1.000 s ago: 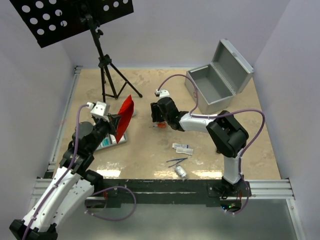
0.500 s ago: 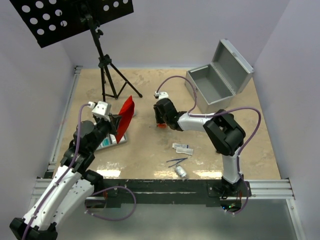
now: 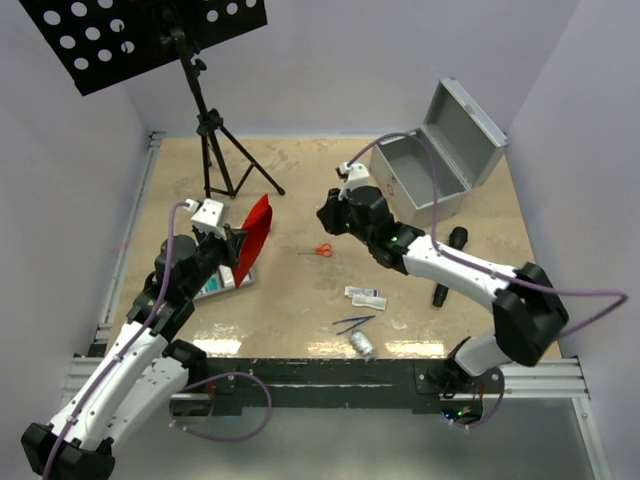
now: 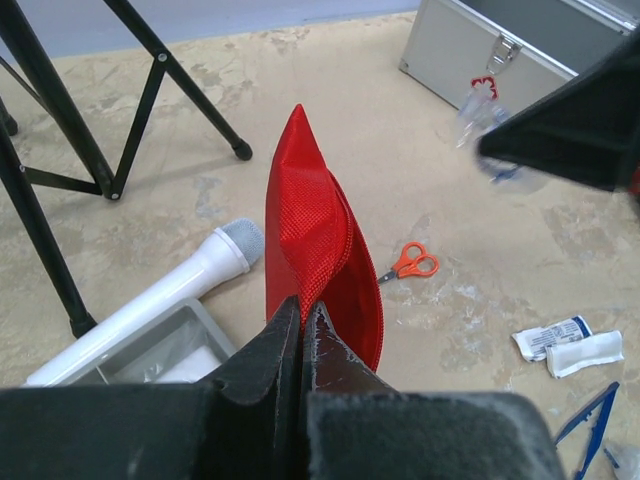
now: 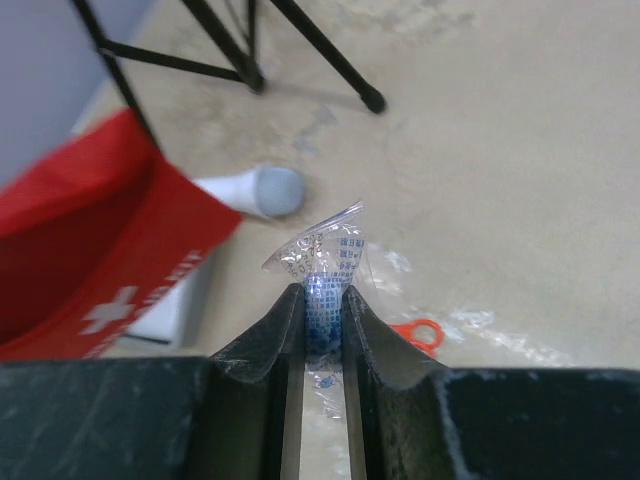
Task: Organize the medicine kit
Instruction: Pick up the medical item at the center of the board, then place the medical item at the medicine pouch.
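Your table (image 3: 300, 175) is mottled beige, boxed in by pale lilac walls (image 3: 340, 60). The black tripod (image 3: 208, 122) stands upper left; the open silver case (image 3: 462, 125) sits upper right. Your left pincer (image 4: 302, 312) pinches the red pouch (image 4: 318, 235) upright left of centre; the right pincer (image 5: 322, 300) grips a clear packet (image 5: 330, 250) near the orange scissors (image 3: 322, 251).

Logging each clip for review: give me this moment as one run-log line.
left gripper: shut on red pouch, upright | right gripper: shut on clear packet, above table | metal case: open | orange scissors: on table
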Robot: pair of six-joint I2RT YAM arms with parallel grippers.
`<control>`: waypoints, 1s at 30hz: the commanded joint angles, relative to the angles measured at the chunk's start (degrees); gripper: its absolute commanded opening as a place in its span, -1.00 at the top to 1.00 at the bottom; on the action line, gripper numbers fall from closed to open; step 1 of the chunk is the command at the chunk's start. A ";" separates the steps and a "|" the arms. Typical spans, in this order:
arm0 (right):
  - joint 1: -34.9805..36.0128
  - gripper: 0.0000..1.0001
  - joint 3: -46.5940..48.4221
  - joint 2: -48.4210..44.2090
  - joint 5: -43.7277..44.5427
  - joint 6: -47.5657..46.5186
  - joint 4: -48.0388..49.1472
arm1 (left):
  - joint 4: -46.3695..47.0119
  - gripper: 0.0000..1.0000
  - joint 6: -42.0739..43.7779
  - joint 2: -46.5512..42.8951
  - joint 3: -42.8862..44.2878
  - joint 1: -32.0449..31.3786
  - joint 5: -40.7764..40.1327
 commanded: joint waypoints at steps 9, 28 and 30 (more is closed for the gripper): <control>1.29 0.63 -3.79 -9.86 -22.87 18.20 12.96 | 13.98 1.00 -0.29 6.61 1.04 -0.62 -0.03; 2.88 0.66 -0.18 3.76 -32.90 39.91 34.32 | 15.12 1.00 4.11 7.06 1.13 -1.06 -1.35; 3.14 0.69 0.78 5.17 -32.37 40.97 34.07 | 15.30 1.00 3.76 6.97 1.40 -1.06 -1.35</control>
